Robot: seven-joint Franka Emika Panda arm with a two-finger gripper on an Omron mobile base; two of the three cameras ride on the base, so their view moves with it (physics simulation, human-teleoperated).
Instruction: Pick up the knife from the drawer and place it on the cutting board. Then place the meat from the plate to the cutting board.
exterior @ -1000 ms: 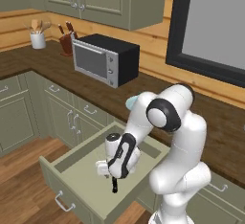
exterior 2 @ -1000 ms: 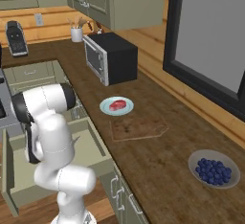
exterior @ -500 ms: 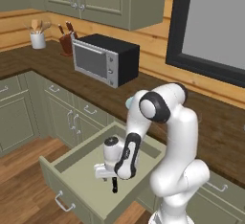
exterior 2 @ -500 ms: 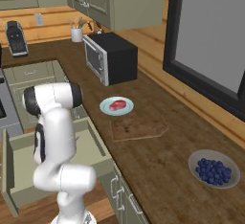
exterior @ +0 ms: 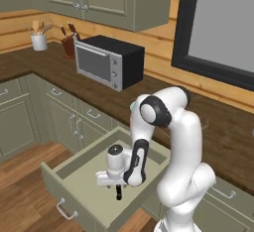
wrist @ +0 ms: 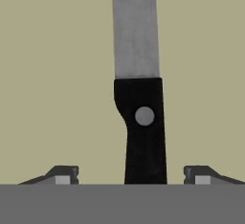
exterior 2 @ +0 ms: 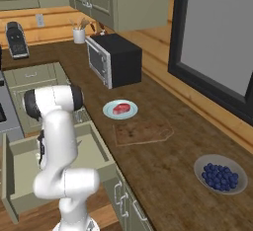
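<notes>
**A:** Kitchen corner, dark wood counter (exterior 2: 163, 171) over sage-green cabinets. Where's the knife sitting?

**B:** Knife (wrist: 139, 89) is lying flat on the pale floor of the open drawer (exterior: 84, 176). Black handle with a silver rivet, blade pointing away from the hand camera.

**A:** Gripper?

**B:** Gripper (wrist: 127, 174) is hanging right over the handle, fingers (wrist: 62, 174) spread wide, one each side, neither touching. Nothing grasped. From the left base camera the hand (exterior: 116, 169) is pointing down into the drawer.

**A:** Rest of the task items?

**B:** Cutting board (exterior 2: 141, 132) is lying bare on the counter. Pale blue plate (exterior 2: 120, 109) is sitting just beside it, toward the microwave (exterior 2: 112, 58), with the meat (exterior 2: 120, 108) on it.

**A:** Anything else around?

**B:** Bowl of blueberries (exterior 2: 220, 173) is sitting well apart from the board, on the far side from the plate. Knife block (exterior: 68, 41) and utensil cup (exterior: 38, 38) are standing beyond the microwave.
</notes>
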